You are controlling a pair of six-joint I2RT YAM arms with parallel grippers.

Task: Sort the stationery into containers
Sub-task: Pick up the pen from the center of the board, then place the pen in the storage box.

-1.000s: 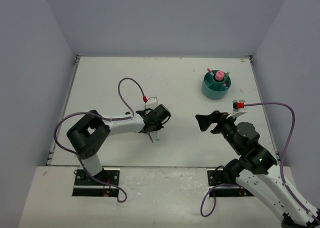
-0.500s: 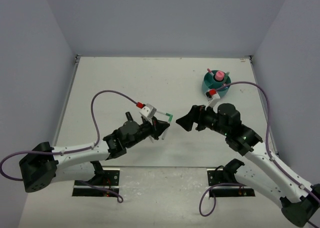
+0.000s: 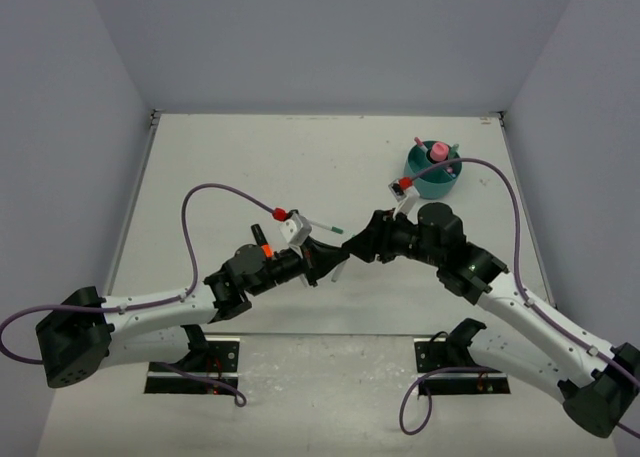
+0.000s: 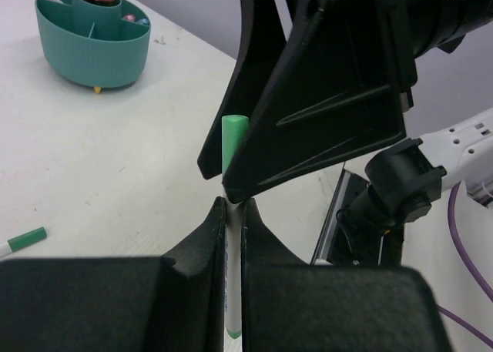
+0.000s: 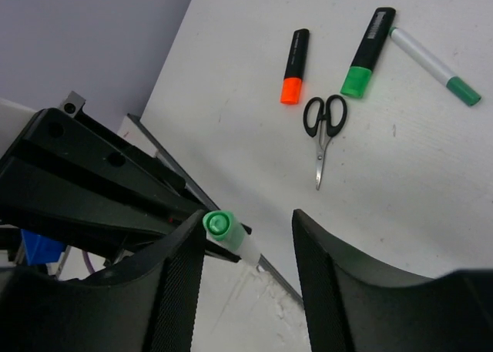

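My left gripper (image 4: 233, 206) (image 3: 333, 258) is shut on a thin white pen with a green cap (image 4: 233, 136), held off the table and pointing at the right arm. My right gripper (image 5: 248, 225) (image 3: 358, 245) is open around that pen's cap end (image 5: 219, 224). The cap lies against one finger, with a gap to the other. The teal organizer (image 3: 432, 174) (image 4: 92, 44) stands at the back right with a pink-capped bottle (image 3: 438, 152) in its centre. On the table lie another green-capped pen (image 5: 435, 65) (image 3: 322, 224), a green highlighter (image 5: 367, 51), an orange highlighter (image 5: 293, 65) and black-handled scissors (image 5: 323, 129).
Both arms meet over the middle of the table. Purple cables (image 3: 215, 192) loop above each arm. Grey walls close in the table on three sides. Black mounting plates (image 3: 190, 362) sit at the near edge.
The left arm swung out to the right with the pen. The right arm came left to meet it, and its jaws have narrowed around the pen's cap end.
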